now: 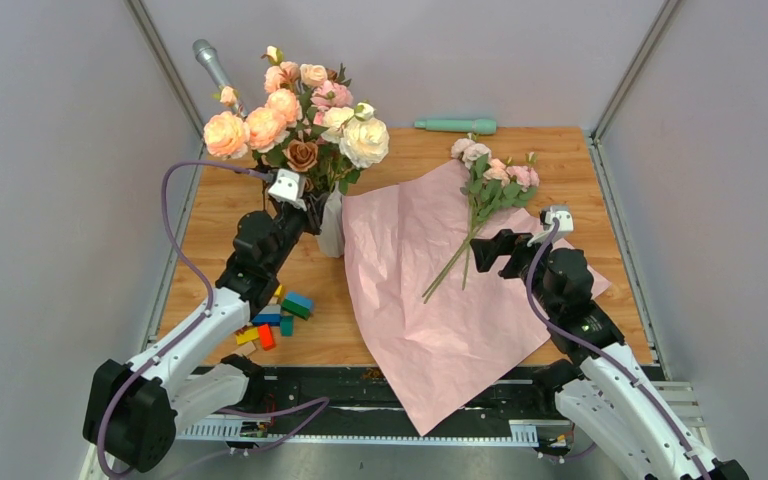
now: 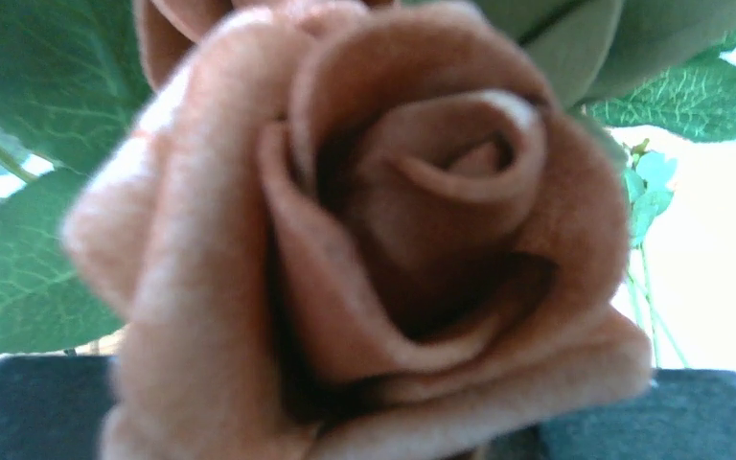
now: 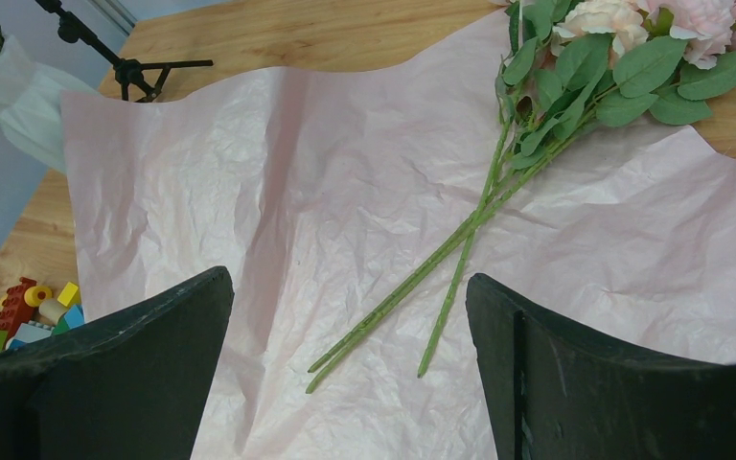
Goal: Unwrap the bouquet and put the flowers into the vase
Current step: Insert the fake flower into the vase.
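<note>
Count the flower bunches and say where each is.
2. The large peach and pink blooms stand in the white vase, rear left; the small pale roses lie on the opened pink paper, right of centre.

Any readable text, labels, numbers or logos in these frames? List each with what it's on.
None: no readable text in any view.
No print shows on the paper, vase, blocks or teal tool.
Any marking on the left camera housing or the right camera housing is too small to tell.
</note>
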### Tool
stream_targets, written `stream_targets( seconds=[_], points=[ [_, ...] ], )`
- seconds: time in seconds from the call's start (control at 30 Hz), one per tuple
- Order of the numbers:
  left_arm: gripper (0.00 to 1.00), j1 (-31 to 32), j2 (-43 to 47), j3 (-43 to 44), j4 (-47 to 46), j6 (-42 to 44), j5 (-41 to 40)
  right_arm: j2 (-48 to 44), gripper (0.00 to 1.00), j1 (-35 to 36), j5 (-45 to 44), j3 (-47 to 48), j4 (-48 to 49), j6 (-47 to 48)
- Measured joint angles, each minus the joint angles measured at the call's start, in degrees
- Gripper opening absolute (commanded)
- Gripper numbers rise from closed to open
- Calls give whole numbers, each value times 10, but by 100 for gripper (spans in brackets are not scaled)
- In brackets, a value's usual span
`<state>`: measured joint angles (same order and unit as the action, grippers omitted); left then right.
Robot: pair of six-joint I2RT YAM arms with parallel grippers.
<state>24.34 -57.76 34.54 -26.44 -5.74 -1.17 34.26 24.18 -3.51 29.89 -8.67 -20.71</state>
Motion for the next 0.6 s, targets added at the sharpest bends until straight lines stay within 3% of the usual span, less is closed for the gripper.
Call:
stream_targets(
  seconds=[0.33, 0.47, 0.6],
  points=[
    [58, 0, 32, 0, 43, -7, 7, 0, 93, 0, 0, 0, 0, 0],
    [81, 0, 59, 0, 59, -14, 6, 0, 93, 0, 0, 0, 0, 0],
    [97, 0, 91, 0, 89, -36, -11, 4, 90, 0, -7, 0, -2, -5]
  ],
)
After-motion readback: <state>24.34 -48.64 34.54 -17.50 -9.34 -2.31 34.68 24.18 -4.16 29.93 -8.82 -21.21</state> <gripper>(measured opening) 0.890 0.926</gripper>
